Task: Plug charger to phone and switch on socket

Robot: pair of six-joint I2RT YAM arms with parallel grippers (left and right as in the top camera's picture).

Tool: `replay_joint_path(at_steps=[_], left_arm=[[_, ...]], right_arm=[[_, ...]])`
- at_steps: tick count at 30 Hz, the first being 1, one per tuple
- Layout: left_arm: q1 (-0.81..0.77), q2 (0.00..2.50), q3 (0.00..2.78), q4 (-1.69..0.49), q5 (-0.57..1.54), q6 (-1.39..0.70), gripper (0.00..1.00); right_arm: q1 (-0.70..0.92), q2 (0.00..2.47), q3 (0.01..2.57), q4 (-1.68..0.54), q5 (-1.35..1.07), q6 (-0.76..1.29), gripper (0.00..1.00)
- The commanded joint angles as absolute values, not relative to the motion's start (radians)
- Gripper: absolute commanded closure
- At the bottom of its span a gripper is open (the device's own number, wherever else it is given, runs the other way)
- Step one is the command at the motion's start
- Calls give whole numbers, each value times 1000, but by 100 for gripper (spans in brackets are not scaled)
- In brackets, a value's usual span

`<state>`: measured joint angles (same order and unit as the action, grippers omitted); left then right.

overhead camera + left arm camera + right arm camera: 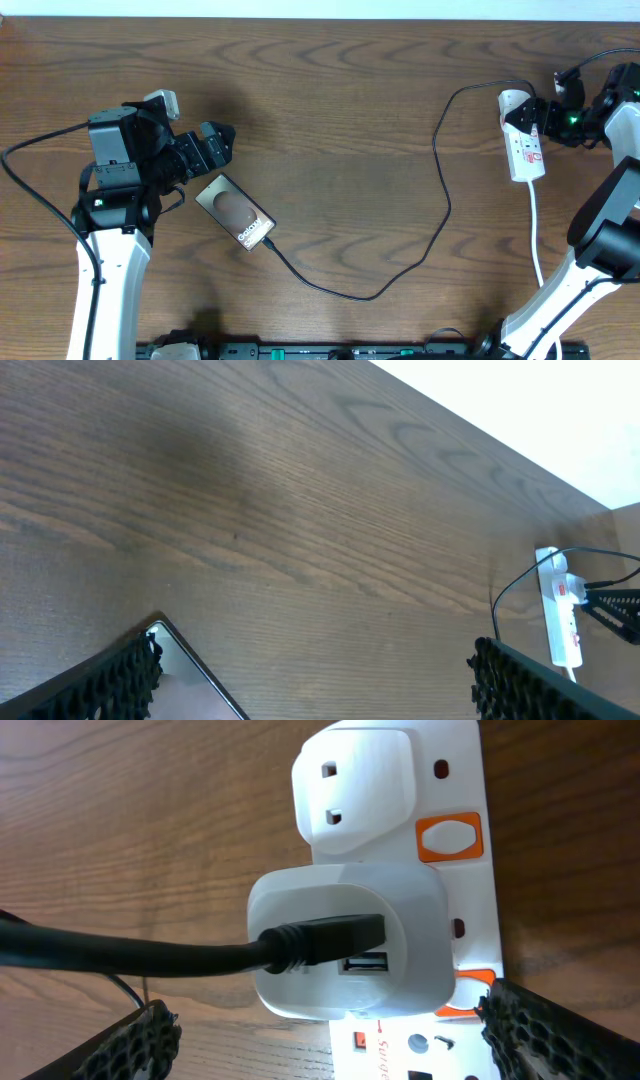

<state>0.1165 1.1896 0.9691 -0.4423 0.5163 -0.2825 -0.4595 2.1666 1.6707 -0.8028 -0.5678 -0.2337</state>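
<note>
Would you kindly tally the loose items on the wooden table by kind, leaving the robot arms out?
Flat silver rectangular phone: 1
Long thin black charger cable: 1
Short white power strip: 1
White USB plug adapter: 1
Total: 4

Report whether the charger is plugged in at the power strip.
Plugged in: its black plug sits in a white adapter seated on the power strip; the neighbouring port is empty.

Dark wood-grain table [330,80], nothing fancy. A phone [235,211] is laid at an angle left of centre. A thin black charger cable [447,205] is looped from its lower end to a white socket strip [524,140] at upper right. A white cord [535,230] is trailed downward from that.
</note>
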Motion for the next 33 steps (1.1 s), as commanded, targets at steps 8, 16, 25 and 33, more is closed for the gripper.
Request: replay_joint_path(at_steps=[8, 16, 25, 33], left_arm=[[114, 1195, 991, -458, 503, -256, 2], [114, 1195, 991, -459, 503, -254, 2], [114, 1195, 991, -459, 503, -255, 2], [114, 1195, 991, -460, 503, -255, 2]], right_arm=[[-428, 2236, 1671, -804, -596, -203, 4], [-405, 2293, 1671, -816, -631, -202, 8], [-405, 2293, 1672, -856, -632, -187, 9], [-405, 2293, 1672, -872, -632, -173, 11]])
